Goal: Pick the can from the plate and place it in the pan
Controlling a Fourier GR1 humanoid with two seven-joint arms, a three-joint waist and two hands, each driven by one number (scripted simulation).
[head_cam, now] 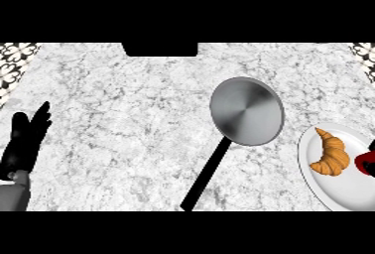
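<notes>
The can (365,162) shows only as a sliver of red with a dark patch of my right hand over it, cut off by the view's right edge, so I cannot tell which way its long axis runs or whether it stands or lies. It sits on the white plate (344,191) at the right side of the counter, on the plate's far-right part.

Just to the can's left on the same plate I see a croissant (331,154), its length running roughly up and down the view, its tips curling to the left. It lies between the can and the pan.

The pan (247,111) rests on the marble counter (117,109) to the left of the plate, near it but not touching. Its round grey bowl holds nothing, and its black handle (207,173) runs down and to the left toward the view's lower edge.

My left hand (26,136) shows at the left edge, fingers straight, apart and pointing up, holding nothing, well apart from pan and plate. I see only a dark sliver of my right hand in the view, at the can.
</notes>
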